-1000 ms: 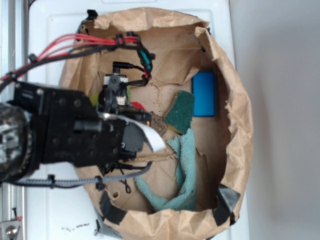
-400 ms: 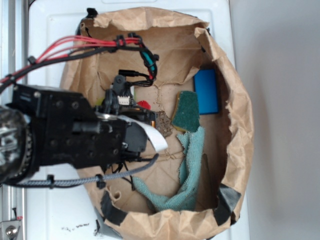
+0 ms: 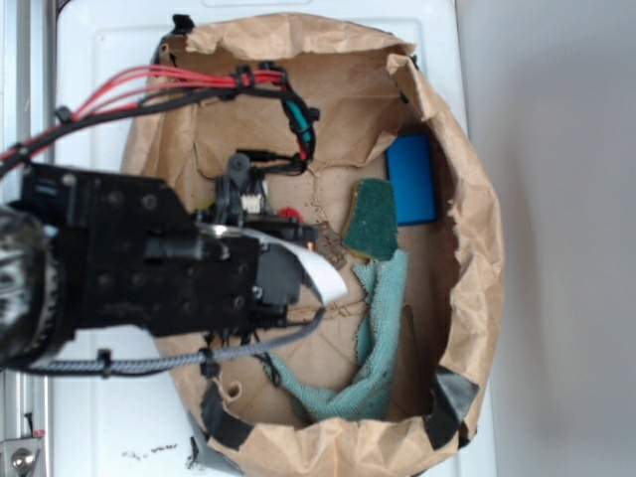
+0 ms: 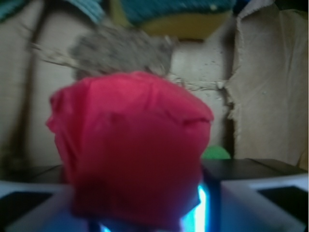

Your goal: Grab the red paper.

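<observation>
The red paper (image 4: 130, 145) is a crumpled wad that fills the middle of the wrist view, deep between my gripper's (image 4: 145, 186) two grey fingers. The left finger (image 4: 34, 198) looks to be against it, and a thin lit gap shows beside the right finger (image 4: 260, 193). The jaws are closing, one on each side of the wad. In the exterior view only a small red patch of the paper (image 3: 288, 212) shows beside the gripper (image 3: 263, 214), under the black arm.
A brown rock (image 4: 120, 48) lies just beyond the paper. A green sponge (image 3: 373, 217), a blue block (image 3: 410, 179) and a teal cloth (image 3: 378, 328) lie to the right inside the brown-paper-lined basin (image 3: 482, 248). A bit of lime-green toy (image 4: 216, 152) peeks out at the right.
The arm has moved to the right, deeper into the basin. The sponge and cloth have shifted slightly right, and less of the red paper and rock shows outside the arm.
</observation>
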### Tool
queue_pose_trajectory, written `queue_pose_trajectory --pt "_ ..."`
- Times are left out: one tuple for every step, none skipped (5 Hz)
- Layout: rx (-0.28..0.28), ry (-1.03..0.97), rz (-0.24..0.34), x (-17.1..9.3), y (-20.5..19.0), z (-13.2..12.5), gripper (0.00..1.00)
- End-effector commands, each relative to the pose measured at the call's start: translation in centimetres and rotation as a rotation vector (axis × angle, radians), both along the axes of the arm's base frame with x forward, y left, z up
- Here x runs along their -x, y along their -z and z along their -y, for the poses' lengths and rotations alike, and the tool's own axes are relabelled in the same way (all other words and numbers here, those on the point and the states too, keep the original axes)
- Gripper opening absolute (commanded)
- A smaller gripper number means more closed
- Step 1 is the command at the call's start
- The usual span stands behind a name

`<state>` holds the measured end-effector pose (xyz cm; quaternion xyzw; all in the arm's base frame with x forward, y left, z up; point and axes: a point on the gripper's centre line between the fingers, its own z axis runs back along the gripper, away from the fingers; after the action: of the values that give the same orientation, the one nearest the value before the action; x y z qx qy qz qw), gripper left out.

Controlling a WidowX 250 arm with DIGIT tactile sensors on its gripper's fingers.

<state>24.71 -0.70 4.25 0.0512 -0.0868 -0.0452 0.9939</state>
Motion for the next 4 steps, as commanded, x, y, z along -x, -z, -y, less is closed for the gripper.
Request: queue_pose_trajectory --pt "0.123 -0.012 0.066 -1.6 -6.7 0.8 0.0" --pt "0.158 -0.012 0.071 -1.6 -7.9 0.8 0.0" --pt "0.183 -0.015 0.08 -1.7 -8.9 0.6 0.0" --pt "0.188 -0.016 0.083 -1.7 -9.1 0.6 0.0"
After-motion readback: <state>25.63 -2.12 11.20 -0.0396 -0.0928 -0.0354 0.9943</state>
